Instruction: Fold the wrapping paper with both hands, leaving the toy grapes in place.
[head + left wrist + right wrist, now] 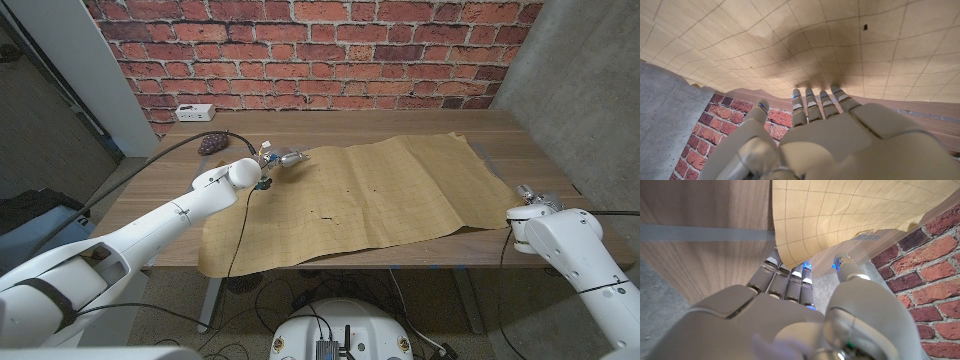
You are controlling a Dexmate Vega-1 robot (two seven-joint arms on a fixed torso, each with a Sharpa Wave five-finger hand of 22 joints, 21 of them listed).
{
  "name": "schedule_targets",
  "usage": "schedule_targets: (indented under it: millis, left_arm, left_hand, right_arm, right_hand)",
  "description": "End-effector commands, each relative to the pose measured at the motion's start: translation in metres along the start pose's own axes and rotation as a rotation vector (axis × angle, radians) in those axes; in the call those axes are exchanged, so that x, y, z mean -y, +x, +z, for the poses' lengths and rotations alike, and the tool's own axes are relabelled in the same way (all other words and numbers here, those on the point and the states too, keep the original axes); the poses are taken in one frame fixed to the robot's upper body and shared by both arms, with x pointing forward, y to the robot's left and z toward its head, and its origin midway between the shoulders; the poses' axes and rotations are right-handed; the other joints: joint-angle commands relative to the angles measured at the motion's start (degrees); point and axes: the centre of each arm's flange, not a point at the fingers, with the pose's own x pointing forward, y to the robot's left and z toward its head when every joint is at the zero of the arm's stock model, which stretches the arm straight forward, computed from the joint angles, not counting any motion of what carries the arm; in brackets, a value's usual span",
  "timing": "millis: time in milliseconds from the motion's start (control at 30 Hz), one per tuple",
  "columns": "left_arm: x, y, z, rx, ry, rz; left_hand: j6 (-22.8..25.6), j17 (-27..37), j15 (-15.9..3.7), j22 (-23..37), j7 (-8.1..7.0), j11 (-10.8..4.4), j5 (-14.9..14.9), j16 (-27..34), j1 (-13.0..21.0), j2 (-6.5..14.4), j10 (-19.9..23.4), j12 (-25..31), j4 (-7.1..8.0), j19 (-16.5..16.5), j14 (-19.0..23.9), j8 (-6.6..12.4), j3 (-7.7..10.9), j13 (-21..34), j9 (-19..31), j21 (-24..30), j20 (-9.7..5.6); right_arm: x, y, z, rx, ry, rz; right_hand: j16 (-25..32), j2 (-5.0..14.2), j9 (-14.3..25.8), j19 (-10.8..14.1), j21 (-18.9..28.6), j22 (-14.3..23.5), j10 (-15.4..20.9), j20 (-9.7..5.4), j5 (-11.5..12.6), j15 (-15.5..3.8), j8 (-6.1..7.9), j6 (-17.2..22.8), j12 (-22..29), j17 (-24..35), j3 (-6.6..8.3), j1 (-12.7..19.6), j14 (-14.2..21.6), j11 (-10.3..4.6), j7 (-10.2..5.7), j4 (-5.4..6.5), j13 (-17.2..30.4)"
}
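I am hovering my left hand [283,158], fingers apart and empty, over the paper [360,195] spread on the surface [330,128], right hand [805,275] closing around its thin, floppy near-right corner, grapes [211,143] lying beyond.

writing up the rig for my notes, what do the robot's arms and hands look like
Both arms are smooth, glossy white shells with rounded joints. The left arm has a black band near the shoulder and a black cable running along it. The right arm has a thin black seam. The left robot hand and right robot hand are pale grey-white, with segmented silver-grey fingers and small blue lights at the tips.
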Motion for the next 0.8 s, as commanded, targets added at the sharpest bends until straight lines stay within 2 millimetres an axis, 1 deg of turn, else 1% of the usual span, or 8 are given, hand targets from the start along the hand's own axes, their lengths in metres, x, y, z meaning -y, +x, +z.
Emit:
schedule_targets:
  millis: [33, 200, 300, 400, 433, 567, 633, 800]
  left_arm:
    - [0.000, 0.000, 0.000, -0.007, 0.003, -0.001]
    - [0.001, 0.001, 0.001, -0.008, 0.003, -0.002]
    - [0.001, 0.001, 0.002, -0.006, 0.004, -0.002]
    - [0.002, 0.001, 0.002, -0.005, 0.004, -0.001]
    - [0.002, 0.001, 0.002, -0.003, 0.004, -0.001]
    - [0.003, -0.001, 0.002, -0.004, 0.002, 0.001]
    - [0.003, -0.002, 0.002, -0.006, 0.000, 0.001]
    - [0.004, -0.004, 0.001, -0.009, 0.000, 0.000]
  left_hand:
    - [0.4, 0.0, -0.16, 0.2, -0.24, -0.40, 0.0, -0.1, 0.1, 0.1, -0.3, -0.1, -0.31, 0.6, 0.0, -0.15, 0.30, 0.1, 0.2, 0.2, -0.02]
    - [0.2, 0.0, -0.24, 0.2, -0.33, -0.45, 0.0, -0.1, 0.1, 0.2, -0.5, -0.3, -0.31, 0.7, -0.2, -0.23, 0.31, 0.1, 0.2, 0.2, -0.02]
    - [0.0, 0.0, -0.19, 0.2, -0.39, -0.40, 0.0, -0.2, 0.1, 0.2, -0.5, -0.3, -0.32, 0.7, -0.3, -0.31, 0.33, 0.1, 0.2, 0.2, -0.01]
    - [0.0, 0.0, -0.16, 0.2, -0.36, -0.37, 0.0, -0.2, 0.1, 0.2, -0.5, -0.3, -0.33, 0.7, -0.3, -0.32, 0.34, 0.1, 0.3, 0.2, 0.00]
    - [0.1, 0.0, -0.16, 0.2, -0.35, -0.38, 0.0, -0.2, 0.1, 0.2, -0.5, -0.4, -0.33, 0.7, -0.4, -0.32, 0.34, 0.1, 0.3, 0.2, 0.00]
    - [0.1, 0.0, -0.14, 0.2, -0.36, -0.27, 0.0, -0.2, 0.1, 0.2, -0.6, -0.4, -0.34, 0.7, -0.4, -0.32, 0.35, 0.1, 0.3, 0.2, 0.00]
    - [0.1, 0.0, -0.15, 0.2, -0.34, -0.26, 0.0, -0.1, 0.1, 0.2, -0.6, -0.4, -0.34, 0.7, -0.4, -0.33, 0.35, 0.1, 0.3, 0.2, -0.02]
    - [0.1, 0.0, -0.17, 0.2, -0.38, -0.27, 0.0, -0.1, 0.1, 0.2, -0.6, -0.5, -0.33, 0.7, -0.4, -0.32, 0.34, 0.1, 0.3, 0.1, -0.03]
  right_arm:
    - [0.000, -0.004, 0.006, 0.032, -0.008, 0.091]
    - [0.001, -0.006, 0.015, 0.061, -0.065, 0.163]
    - [0.000, -0.008, 0.023, 0.058, -0.114, 0.184]
    - [-0.002, -0.011, 0.032, 0.036, -0.199, 0.156]
    - [-0.003, -0.012, 0.035, 0.028, -0.219, 0.146]
    - [-0.005, -0.012, 0.040, 0.004, -0.265, 0.120]
    - [-0.005, -0.013, 0.041, 0.020, -0.273, 0.094]
    - [-0.008, -0.020, 0.042, 0.113, -0.284, -0.039]
  right_hand:
    - [2.9, -0.51, 0.5, 4.7, 7.1, 1.9, 6.4, 4.44, -0.2, -1.54, 1.63, 7.4, 3.7, 3.6, -2.05, 2.0, 3.6, -0.31, -1.87, 0.53, 1.6]
    - [4.0, -1.70, 0.7, 3.7, 7.1, 2.1, 8.0, 5.32, 0.1, -1.74, 2.08, 10.2, 5.4, 5.8, -3.68, 2.1, 3.0, -1.43, -3.13, 0.67, 2.5]
    - [5.0, -2.46, 0.7, 3.5, 7.3, 2.2, 8.6, 5.21, 0.6, -2.54, 1.78, 10.5, 6.4, 7.3, -3.98, 4.1, 3.0, -1.95, -3.73, -0.17, 3.1]
    - [9.7, -2.73, 0.9, 4.3, 8.9, 2.8, 8.7, 3.79, 1.5, -4.42, 0.93, 11.4, 8.9, 13.0, -3.98, 12.5, 4.1, -2.73, -4.20, -0.71, 5.2]
    - [14.2, -2.37, 1.2, 4.7, 10.3, 3.3, 9.2, 2.39, 1.5, -6.29, 0.20, 11.6, 11.1, 18.3, -4.30, 18.7, 5.2, -3.61, -4.58, -0.69, 6.9]
    - [20.5, 0.90, 2.5, 4.5, 14.0, 5.0, 11.3, 0.21, 0.5, -9.22, 1.09, 15.9, 16.2, 26.7, -3.82, 31.7, 6.2, -5.38, -5.87, -0.59, 10.8]
    - [22.4, 2.92, 3.3, 4.1, 16.0, 5.9, 12.9, -0.82, 0.4, -9.63, 2.21, 19.0, 18.8, 29.0, -3.93, 35.9, 7.7, -5.62, -6.01, -0.30, 12.7]
    - [23.7, 3.54, 4.7, 4.2, 19.3, 7.2, 14.9, -2.27, 0.4, -10.63, 4.61, 24.2, 21.7, 31.9, -5.01, 39.2, 9.0, -4.96, -5.37, 0.15, 14.9]
